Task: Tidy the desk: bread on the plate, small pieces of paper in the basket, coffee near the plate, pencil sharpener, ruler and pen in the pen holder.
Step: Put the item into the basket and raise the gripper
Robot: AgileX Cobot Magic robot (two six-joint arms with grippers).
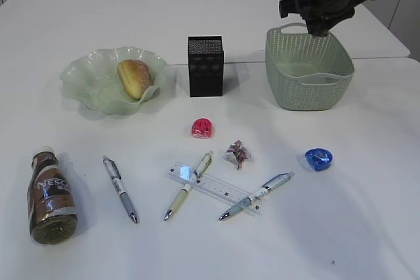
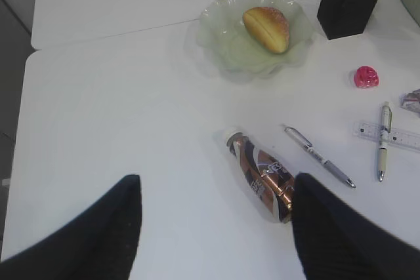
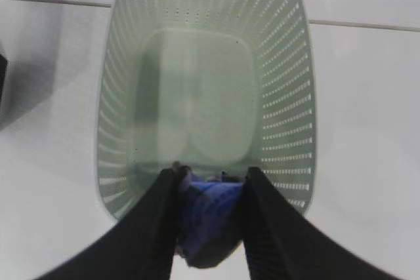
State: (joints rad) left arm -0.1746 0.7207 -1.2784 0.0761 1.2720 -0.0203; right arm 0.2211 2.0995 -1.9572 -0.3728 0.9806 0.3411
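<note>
1. A crumpled blue paper piece (image 3: 209, 218) is pinched between the right gripper (image 3: 210, 227) jaws over the basket (image 3: 115, 96); released near the rim, it could fall outside.
2. The left gripper (image 2: 216, 227) hangs wide open, empty, above the coffee (image 2: 262, 175).
3. Counted: one bread (image 1: 134, 78) on the plate (image 1: 82, 77), three pens, one ruler (image 1: 216, 187), one pen holder (image 1: 205, 65), two sharpeners, one paper scrap on the desk (image 1: 367, 214).

A crumpled blue paper scrap (image 3: 209, 218) sits pinched between the right gripper (image 3: 210, 227) fingers, directly above the sage-green perforated basket (image 3: 289, 96), over its near rim.
</note>
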